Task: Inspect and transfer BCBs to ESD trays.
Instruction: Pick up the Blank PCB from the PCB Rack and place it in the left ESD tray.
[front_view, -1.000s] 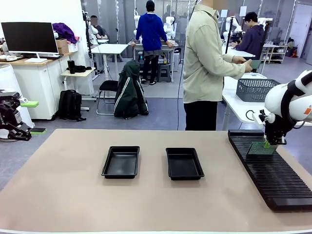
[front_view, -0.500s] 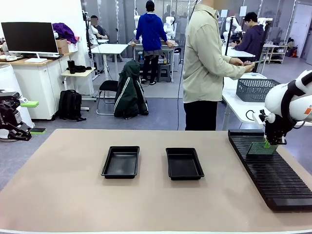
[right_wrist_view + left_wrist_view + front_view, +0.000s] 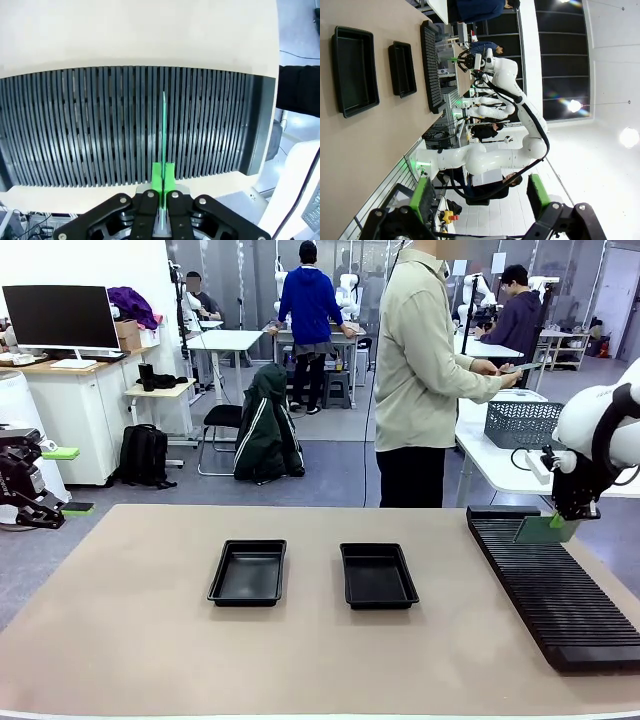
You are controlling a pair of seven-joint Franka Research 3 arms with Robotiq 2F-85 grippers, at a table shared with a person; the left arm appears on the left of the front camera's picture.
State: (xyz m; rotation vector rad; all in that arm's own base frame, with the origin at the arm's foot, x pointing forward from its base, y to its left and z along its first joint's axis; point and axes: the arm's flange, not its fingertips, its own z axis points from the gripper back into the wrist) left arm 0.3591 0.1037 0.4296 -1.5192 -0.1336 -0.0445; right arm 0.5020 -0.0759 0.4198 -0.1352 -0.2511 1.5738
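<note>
Flanking trays [image 3: 248, 575], slotted rack [image 3: 560, 600]

The right arm [image 3: 598, 415] is showing glossy white rounded shells, a black band curving across its wrist end and a black cable [image 3: 520, 458] looping beside it. The right gripper [image 3: 162, 172] is flashing black linkages, silver screws [image 3: 123, 200] and green pads [image 3: 156, 176]. The left gripper [image 3: 479, 197] is wearing matching black, with green finger pads [image 3: 422, 196].
</note>
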